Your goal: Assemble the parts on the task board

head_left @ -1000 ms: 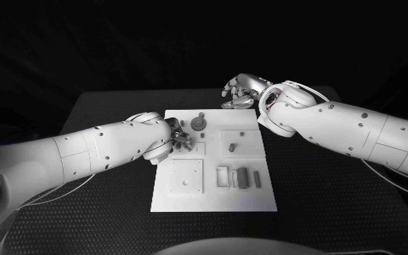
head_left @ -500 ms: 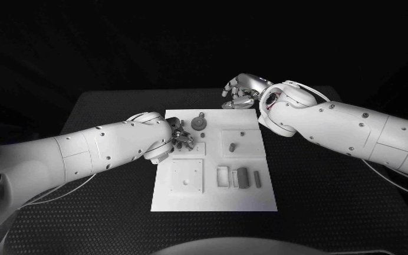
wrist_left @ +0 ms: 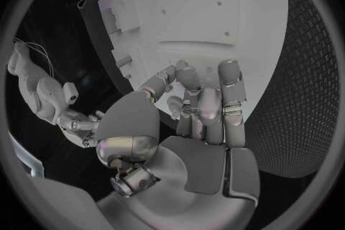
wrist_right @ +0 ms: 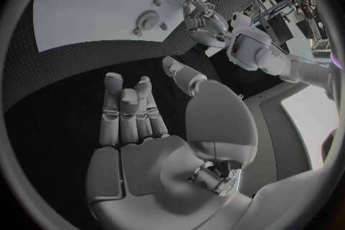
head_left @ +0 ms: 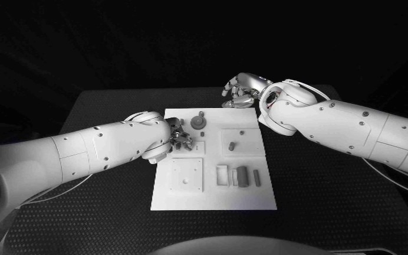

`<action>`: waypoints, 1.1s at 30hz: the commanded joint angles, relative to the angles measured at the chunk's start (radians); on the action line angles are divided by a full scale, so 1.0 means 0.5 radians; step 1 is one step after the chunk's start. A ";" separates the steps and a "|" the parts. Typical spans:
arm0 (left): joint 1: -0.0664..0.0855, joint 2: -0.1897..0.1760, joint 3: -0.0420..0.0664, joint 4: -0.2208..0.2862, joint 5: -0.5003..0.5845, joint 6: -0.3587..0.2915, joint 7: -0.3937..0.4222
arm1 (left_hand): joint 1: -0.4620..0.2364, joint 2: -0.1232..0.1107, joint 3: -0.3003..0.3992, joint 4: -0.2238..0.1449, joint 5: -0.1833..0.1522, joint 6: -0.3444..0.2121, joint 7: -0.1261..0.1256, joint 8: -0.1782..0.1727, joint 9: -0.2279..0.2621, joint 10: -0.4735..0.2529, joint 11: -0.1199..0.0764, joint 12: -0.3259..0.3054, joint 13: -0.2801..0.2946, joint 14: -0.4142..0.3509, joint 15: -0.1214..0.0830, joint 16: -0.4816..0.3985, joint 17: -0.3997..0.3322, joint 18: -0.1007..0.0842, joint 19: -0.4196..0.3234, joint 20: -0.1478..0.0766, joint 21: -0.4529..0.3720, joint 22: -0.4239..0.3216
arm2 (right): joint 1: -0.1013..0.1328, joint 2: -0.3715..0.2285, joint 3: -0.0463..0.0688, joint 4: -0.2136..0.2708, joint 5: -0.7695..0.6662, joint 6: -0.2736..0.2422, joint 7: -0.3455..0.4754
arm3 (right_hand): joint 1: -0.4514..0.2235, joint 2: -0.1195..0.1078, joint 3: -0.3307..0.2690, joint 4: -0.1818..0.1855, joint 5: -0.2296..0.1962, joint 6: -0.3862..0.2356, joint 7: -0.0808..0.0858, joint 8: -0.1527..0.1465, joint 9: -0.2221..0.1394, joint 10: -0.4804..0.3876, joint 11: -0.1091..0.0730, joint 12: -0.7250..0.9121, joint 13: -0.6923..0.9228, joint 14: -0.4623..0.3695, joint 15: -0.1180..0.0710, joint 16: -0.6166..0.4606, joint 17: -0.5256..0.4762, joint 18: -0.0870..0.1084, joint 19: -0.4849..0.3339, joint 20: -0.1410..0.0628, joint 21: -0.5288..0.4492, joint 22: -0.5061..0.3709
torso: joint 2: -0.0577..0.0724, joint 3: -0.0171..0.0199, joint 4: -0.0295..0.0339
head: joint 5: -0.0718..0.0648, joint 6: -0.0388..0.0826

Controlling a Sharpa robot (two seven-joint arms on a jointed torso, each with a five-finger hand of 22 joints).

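Black textured table; flat white rectangular task board at its centre. Right hand hovers beyond board's far edge, fingers loosely apart, holding nothing. Left hand over board's left side, fingers curled together; whether they pinch anything, can't tell. Small grey parts lie near-right on board.

**Smooth plastic and shiny metal on a rough black mat**

The table has a black cover with a fine woven grain, matt and rough. The task board looks like smooth white plastic, matt. The parts on it are grey and look dull. Both arms have smooth white shells with a soft gloss. The left hand and the right hand look like polished silver metal.
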 commanded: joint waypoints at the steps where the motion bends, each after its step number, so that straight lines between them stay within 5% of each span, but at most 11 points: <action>1: -0.001 -0.001 0.001 0.004 -0.049 0.049 0.018 | 0.016 0.035 0.028 -0.018 0.022 0.132 -0.058 0.274 0.198 0.022 -0.011 0.010 -0.003 0.073 -0.101 0.010 0.001 0.007 0.090 -0.078 -0.002 0.017 | 0.000 0.001 0.001 0.003 -0.002 0.031 0.011 | -0.003 0.014 -0.009 0.007 -0.007 0.000 0.013 0.003 -0.003 -0.012 0.002 0.010 0.001 -0.017 0.003 0.001 0.003 0.026 -0.017 0.002 -0.013 0.033 | 0.000 0.0006 0.002 | 0.000 0.002; 33: -0.017 0.009 0.002 -0.027 -0.066 0.000 0.035 | -0.012 0.057 0.033 -0.028 0.015 0.128 -0.057 0.280 0.190 0.021 -0.011 0.019 -0.022 0.065 -0.101 0.017 -0.019 0.007 0.094 -0.080 -0.006 0.023 | 0.000 0.005 0.001 -0.002 -0.002 0.045 0.010 | -0.004 0.020 -0.009 0.009 -0.006 -0.002 0.013 0.004 -0.006 -0.015 0.002 0.012 0.000 -0.019 0.003 0.002 0.003 0.026 -0.019 0.002 -0.013 0.033 | 0.000 0.0013 0.000 | -0.009 0.018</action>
